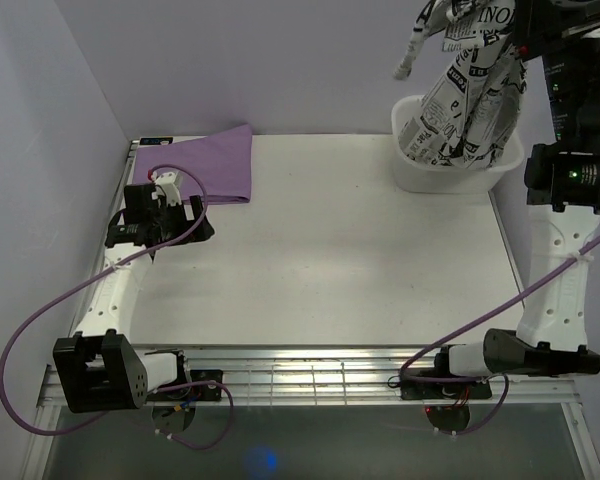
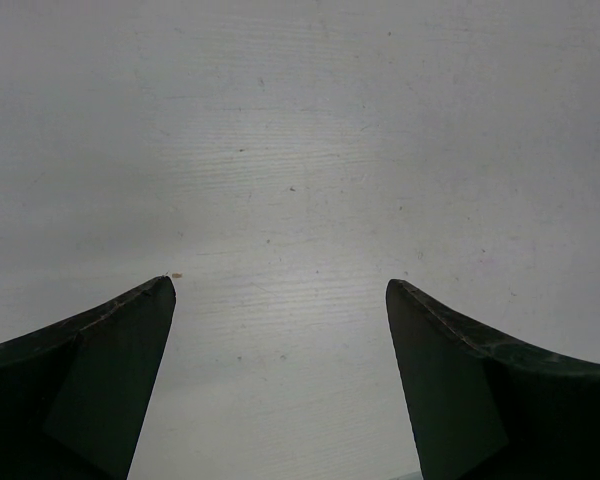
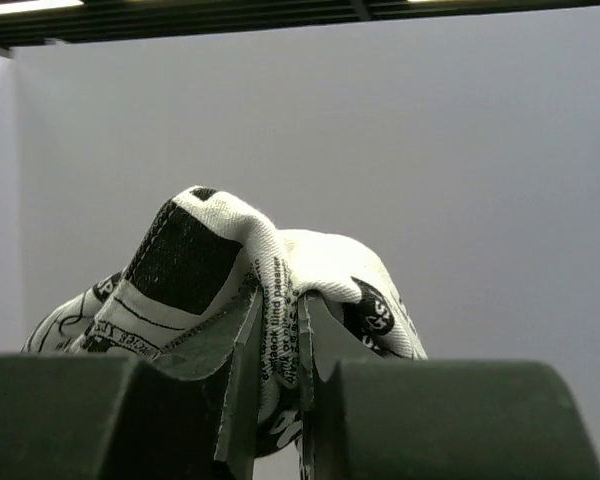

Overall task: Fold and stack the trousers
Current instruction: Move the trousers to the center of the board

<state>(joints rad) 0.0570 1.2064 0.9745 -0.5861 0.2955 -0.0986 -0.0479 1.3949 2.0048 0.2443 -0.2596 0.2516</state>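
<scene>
Trousers (image 1: 470, 100) in overhead and close right-wrist views

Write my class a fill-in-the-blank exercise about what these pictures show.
1. The right pincer grips the trousers, printed black on ____.
2. Their lower end sits in the tub at the table's far ____ corner.
3. The folded cloth is ____.
4. The left pincer is ____ over bare table.
Missing words: white; right; purple; open.

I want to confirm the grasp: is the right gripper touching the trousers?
Touching. The right wrist view shows the right gripper shut on a fold of the trousers, with cloth pinched between its jaws.
</scene>
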